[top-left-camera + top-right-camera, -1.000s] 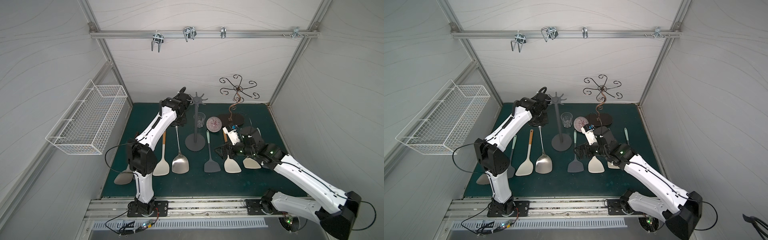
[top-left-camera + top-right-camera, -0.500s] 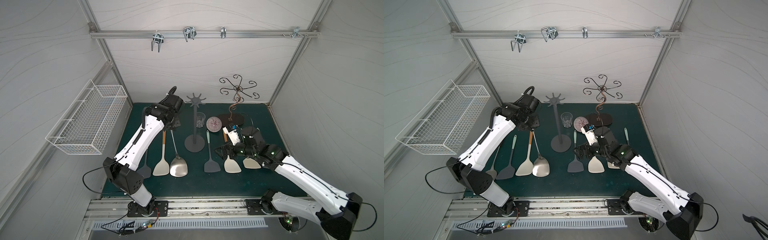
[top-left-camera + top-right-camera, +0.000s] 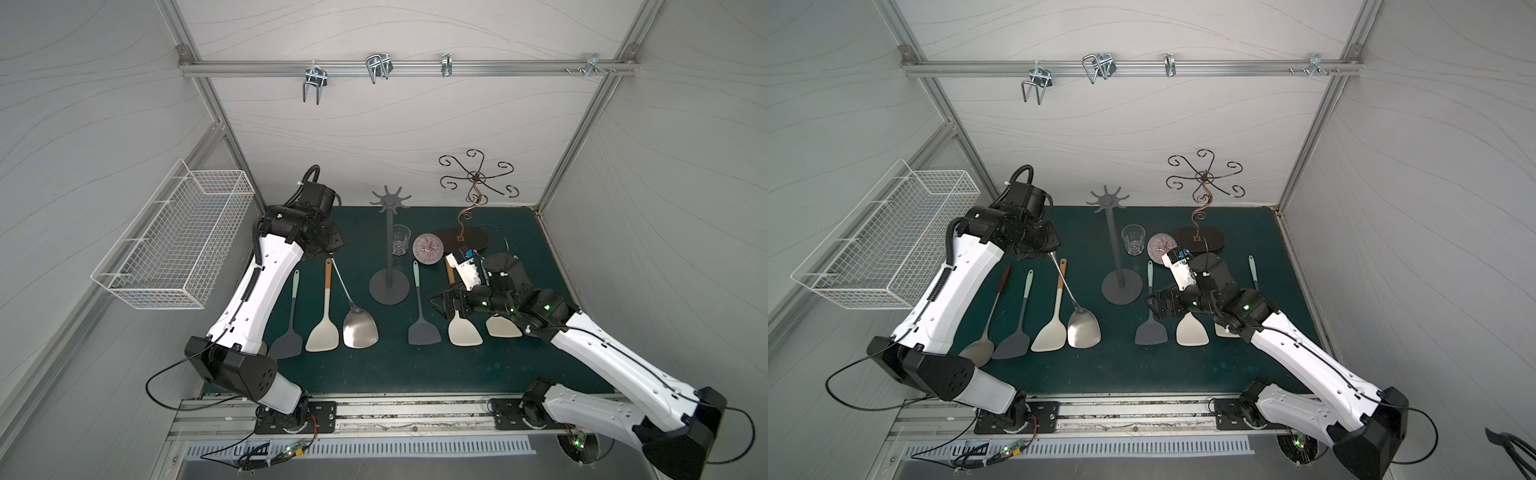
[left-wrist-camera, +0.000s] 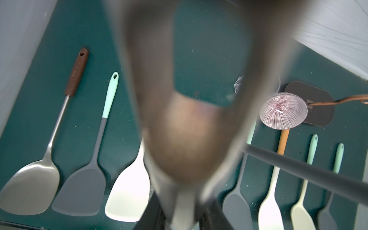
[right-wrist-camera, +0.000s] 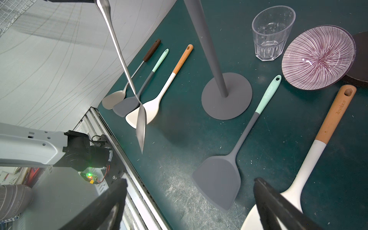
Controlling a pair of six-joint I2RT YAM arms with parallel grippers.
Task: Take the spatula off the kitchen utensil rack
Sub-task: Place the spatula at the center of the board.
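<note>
my left gripper [image 3: 1047, 249] is clamped on the handle of the steel spatula [image 3: 1084, 328], which hangs clear of the kitchen utensil rack [image 3: 388, 291] standing mid-mat toward the back edge. my right gripper [image 3: 449, 303] hovers, jaws wide apart, over the mat [image 3: 374, 374].

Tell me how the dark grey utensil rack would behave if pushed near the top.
The rack looks tall for its footing: a thin pole on a small round base, so a high push would probably tip it. Its hooks are empty, so it is likely light and may slide. The glass stands close by and could get hit.
</note>
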